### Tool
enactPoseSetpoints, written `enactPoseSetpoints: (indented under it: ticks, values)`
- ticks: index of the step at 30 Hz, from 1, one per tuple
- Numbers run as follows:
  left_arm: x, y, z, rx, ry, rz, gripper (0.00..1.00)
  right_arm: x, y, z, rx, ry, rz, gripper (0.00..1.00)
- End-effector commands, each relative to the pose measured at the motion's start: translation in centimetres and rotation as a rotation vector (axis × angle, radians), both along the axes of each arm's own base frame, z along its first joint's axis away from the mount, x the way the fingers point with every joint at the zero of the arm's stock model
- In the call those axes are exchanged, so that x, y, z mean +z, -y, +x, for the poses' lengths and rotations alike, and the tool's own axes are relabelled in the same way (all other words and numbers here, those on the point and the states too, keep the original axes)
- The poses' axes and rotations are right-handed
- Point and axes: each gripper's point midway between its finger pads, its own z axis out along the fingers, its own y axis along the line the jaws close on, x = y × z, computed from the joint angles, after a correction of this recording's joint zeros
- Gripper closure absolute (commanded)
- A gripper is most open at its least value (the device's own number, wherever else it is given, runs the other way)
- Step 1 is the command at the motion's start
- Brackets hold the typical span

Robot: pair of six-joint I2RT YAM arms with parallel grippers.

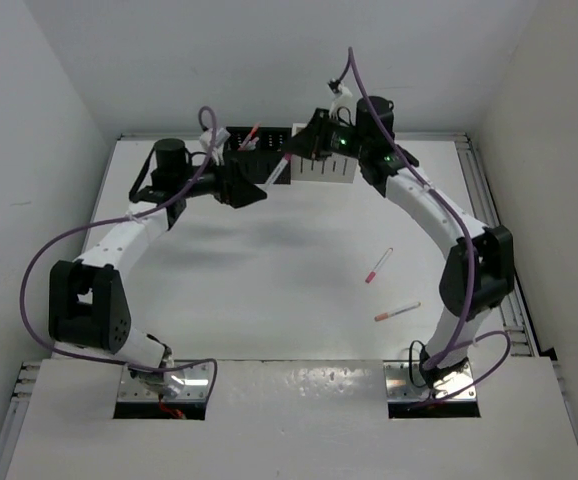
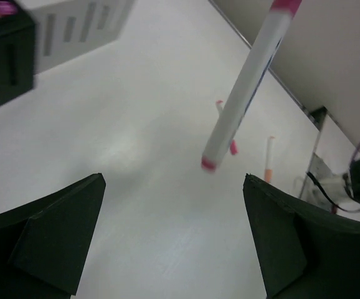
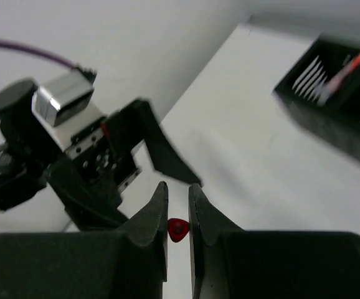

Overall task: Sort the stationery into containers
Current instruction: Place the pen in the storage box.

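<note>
My right gripper hangs above the table in front of the organisers, shut on a white pen with pink ends. In the right wrist view the jaws pinch its red end. My left gripper is open and empty just left of and below that pen. In the left wrist view the pen hangs free ahead of the open jaws. The black organiser holds pens. The white organiser stands right of it. The highlighter and the jar are out of view.
Two pens lie on the table at the right: a red-tipped one and an orange-tipped one, both also in the left wrist view. White walls close in the back and sides. The black organiser shows at the right wrist view's upper right.
</note>
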Motion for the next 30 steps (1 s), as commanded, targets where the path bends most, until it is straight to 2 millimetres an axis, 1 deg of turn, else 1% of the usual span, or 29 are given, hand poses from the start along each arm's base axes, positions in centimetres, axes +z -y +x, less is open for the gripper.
enactPoseSetpoints:
  ticks: [1,2,3,4,5,6,7,8,9,10,11,12,13,14,16,17,18,19,20,21,22,23,24,25,26,27,28,29,30]
  values:
    - [3.9,-5.0,2.7,0.18,0.124,0.021,0.0,5.9,0.4,5.6,-0.144,0.282,-0.01,1.0]
    - [4.2,-6.0,3.3,0.211,0.144,0.037,0.0,6.4,0.5,6.9,-0.181,0.32,-0.018,1.0]
    - [4.0,-7.7,3.9,0.248,0.141,0.049,0.0,6.8,0.9,9.5,-0.263,0.375,-0.037,1.0]
    - [3.4,-8.1,3.8,0.251,0.119,0.064,0.0,7.9,0.8,10.6,-0.298,0.43,-0.027,1.0]
    - [3.1,-9.5,4.1,0.275,0.113,0.069,0.0,8.0,1.4,12.1,-0.367,0.458,-0.037,1.0]
    - [2.7,-10.8,4.3,0.302,0.099,0.072,0.0,9.4,1.7,13.1,-0.411,0.525,-0.041,1.0]
    - [2.2,-11.4,4.4,0.313,0.089,0.079,0.0,7.9,1.4,14.5,-0.439,0.538,-0.066,1.0]
    - [1.7,-11.8,4.2,0.32,0.077,0.081,0.0,8.3,1.3,15.3,-0.471,0.588,-0.063,1.0]
    - [1.5,-12.7,4.3,0.34,0.071,0.084,0.0,9.0,1.7,16.2,-0.522,0.651,-0.089,1.0]
    - [1.2,-13.2,4.3,0.353,0.067,0.089,0.0,7.5,1.3,17.4,-0.542,0.666,-0.106,1.0]
    - [0.8,-13.9,4.4,0.375,0.061,0.096,0.0,6.7,1.3,18.0,-0.559,0.675,-0.119,1.0]
    - [0.3,-14.2,4.3,0.383,0.052,0.103,0.0,6.7,1.4,18.6,-0.579,0.691,-0.124,1.0]
    - [0.1,-14.5,4.2,0.386,0.054,0.112,0.0,5.2,1.4,19.4,-0.587,0.688,-0.129,1.0]
    - [0.0,-15.0,4.3,0.397,0.057,0.121,0.0,4.6,1.4,19.8,-0.591,0.689,-0.135,1.0]
    - [-0.2,-15.6,4.3,0.419,0.055,0.143,0.0,3.4,1.0,20.1,-0.587,0.698,-0.154,1.0]
    - [-0.4,-15.8,4.2,0.423,0.049,0.151,0.0,1.6,0.8,20.6,-0.577,0.688,-0.172,1.0]
    - [-0.6,-15.9,4.0,0.426,0.049,0.155,0.0,0.7,0.6,20.8,-0.566,0.685,-0.184,1.0]
    - [-0.7,-15.9,3.9,0.428,0.051,0.169,0.0,-1.3,-0.2,21.0,-0.531,0.667,-0.202,1.0]
    - [-0.8,-15.9,3.7,0.43,0.052,0.18,0.0,-2.1,-0.4,21.1,-0.52,0.656,-0.21,0.97]
    - [-0.7,-15.6,3.5,0.424,0.059,0.192,0.0,-3.0,-0.7,21.0,-0.508,0.643,-0.22,0.91]
    - [-0.8,-15.7,3.7,0.432,0.082,0.234,0.0,-3.6,-1.0,20.7,-0.491,0.634,-0.225,0.84]
    - [-1.2,-14.7,3.2,0.413,0.066,0.262,0.0,-3.8,-1.2,20.2,-0.465,0.634,-0.225,0.71]
    - [-1.0,-14.9,3.1,0.434,0.096,0.31,0.0,-3.7,-1.3,19.9,-0.446,0.632,-0.227,0.57]
    - [-1.2,-13.6,2.7,0.422,0.097,0.331,0.0,-3.3,-1.2,19.6,-0.445,0.629,-0.226,0.51]
    - [-1.2,-13.1,2.6,0.433,0.105,0.35,0.0,-1.7,-0.7,18.8,-0.45,0.622,-0.203,0.46]
    - [-1.1,-11.5,2.3,0.426,0.129,0.386,0.0,-1.0,-0.2,18.4,-0.45,0.598,-0.197,0.43]
    - [-1.5,-10.7,2.0,0.423,0.121,0.408,0.0,0.1,0.4,17.8,-0.454,0.587,-0.186,0.4]
    - [-2.1,-9.6,1.7,0.407,0.111,0.424,0.0,3.2,2.0,16.6,-0.482,0.562,-0.136,0.39]
    - [-2.5,-8.8,1.7,0.411,0.104,0.441,0.0,3.4,3.1,15.9,-0.487,0.5,-0.136,0.39]
